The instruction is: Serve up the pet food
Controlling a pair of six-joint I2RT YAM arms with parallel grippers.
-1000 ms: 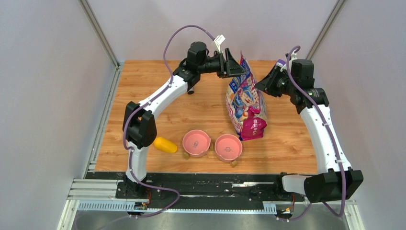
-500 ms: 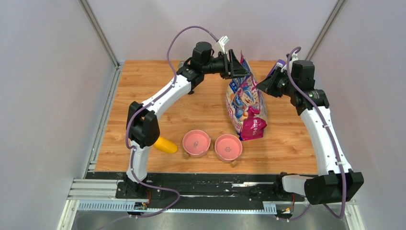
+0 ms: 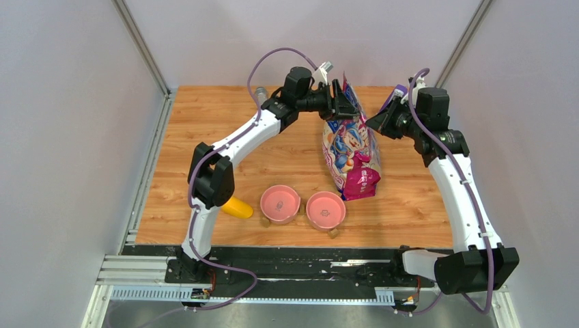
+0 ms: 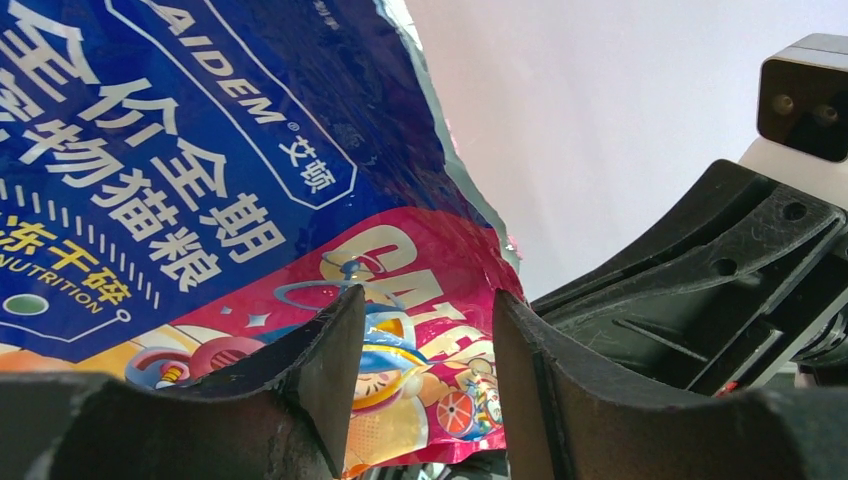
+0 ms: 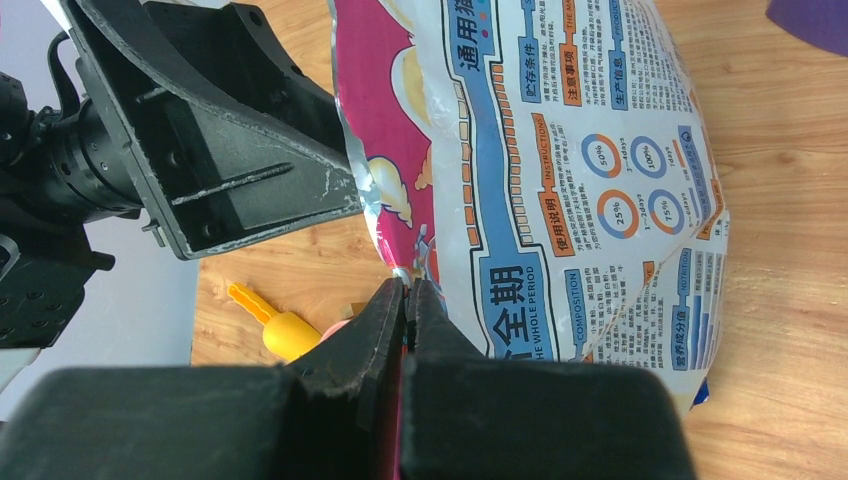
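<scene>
No pet food shows in any view. The glossy purple-pink cat bag (image 3: 351, 147) stands upright at the back of the table. My right gripper (image 3: 377, 123) is shut on the bag's (image 5: 580, 180) side edge near the top, with pink foil pinched between the pads at the right gripper (image 5: 405, 290). At the bag's upper left corner, my left gripper (image 3: 341, 102) is open. In the left wrist view the bag's (image 4: 200, 180) printed face fills the gap of the left gripper (image 4: 428, 335) just beyond the tips; I cannot tell whether the fingers (image 4: 330, 370) touch it.
Two pink bowls (image 3: 280, 203) (image 3: 326, 210) sit side by side near the front edge. A yellow scoop (image 3: 237, 207) lies left of them, partly under my left arm. A small grey cylinder (image 3: 260, 92) lies at the back left. Walls enclose the table.
My left gripper has moved right to the bag's top corner and its jaws have narrowed. My right gripper has closed on the bag's edge.
</scene>
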